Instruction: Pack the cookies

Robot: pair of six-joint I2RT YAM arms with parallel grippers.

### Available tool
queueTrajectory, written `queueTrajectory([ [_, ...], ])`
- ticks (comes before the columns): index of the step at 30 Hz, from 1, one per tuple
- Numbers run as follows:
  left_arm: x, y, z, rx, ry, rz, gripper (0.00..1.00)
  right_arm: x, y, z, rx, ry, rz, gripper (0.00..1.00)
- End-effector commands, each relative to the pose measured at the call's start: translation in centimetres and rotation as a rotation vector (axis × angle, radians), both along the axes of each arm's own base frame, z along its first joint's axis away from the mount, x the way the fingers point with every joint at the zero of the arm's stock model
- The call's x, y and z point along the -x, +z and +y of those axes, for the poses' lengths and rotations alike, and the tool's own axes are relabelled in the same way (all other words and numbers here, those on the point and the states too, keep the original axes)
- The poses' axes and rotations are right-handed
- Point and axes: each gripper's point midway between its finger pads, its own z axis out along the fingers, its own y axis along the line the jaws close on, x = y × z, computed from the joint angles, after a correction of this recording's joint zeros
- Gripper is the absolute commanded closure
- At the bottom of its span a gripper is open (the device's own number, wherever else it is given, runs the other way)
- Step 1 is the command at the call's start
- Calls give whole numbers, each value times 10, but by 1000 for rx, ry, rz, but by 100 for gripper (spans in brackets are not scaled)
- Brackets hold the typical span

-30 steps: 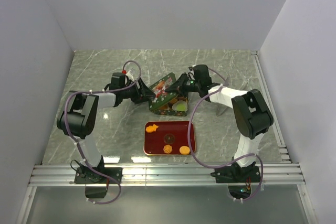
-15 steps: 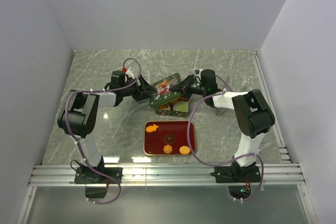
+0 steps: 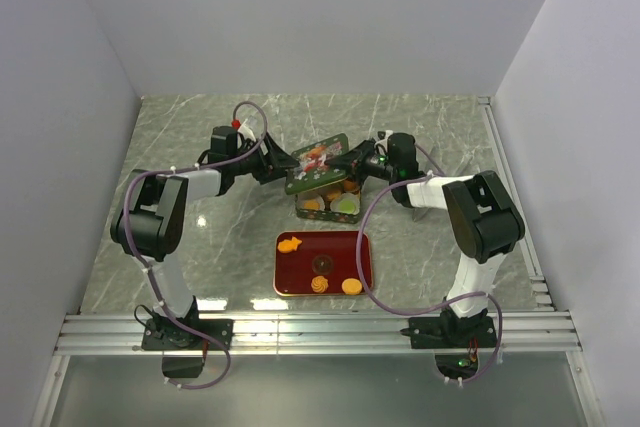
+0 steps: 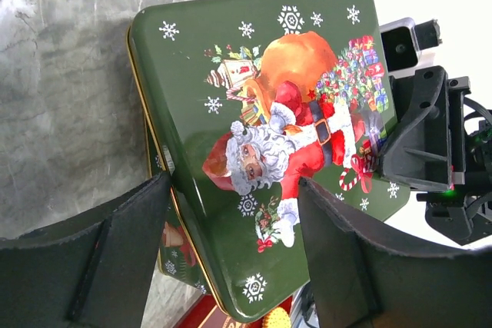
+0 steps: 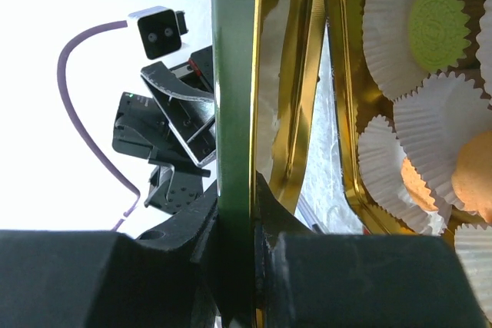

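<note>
A green tin lid (image 3: 318, 158) with a Santa print hangs tilted above the open tin (image 3: 300, 210). My right gripper (image 3: 356, 163) is shut on its right rim; in the right wrist view the gripper (image 5: 234, 205) pinches the green rim (image 5: 231, 74). My left gripper (image 3: 277, 163) is open around the lid's left corner (image 4: 261, 136); in the left wrist view its fingers (image 4: 234, 182) flank that corner. The tin holds a green cookie (image 5: 438, 28) and orange ones (image 5: 470, 174) in paper cups. Fish (image 3: 289, 244), brown (image 3: 321, 264), swirl (image 3: 318, 285) and orange (image 3: 351, 286) cookies lie on the tray.
The red tray (image 3: 364, 247) lies just in front of the tin, between the two arms. White walls enclose the marble table on the left, back and right. A rail runs along the near edge (image 3: 320, 332).
The lid has risen off the tin and turned flatter, moving back and slightly right. Both grippers have moved up and back with it.
</note>
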Motion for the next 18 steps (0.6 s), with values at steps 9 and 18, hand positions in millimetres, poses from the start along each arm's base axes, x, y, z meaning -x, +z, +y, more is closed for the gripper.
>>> queueTrajectory([
  [9,-7,8,-9,32,-37,11,29,8,67,-4,-99,19,-174,100],
  [18,-14,9,1,26,7,21,29,9,74,-8,-85,0,-186,100],
])
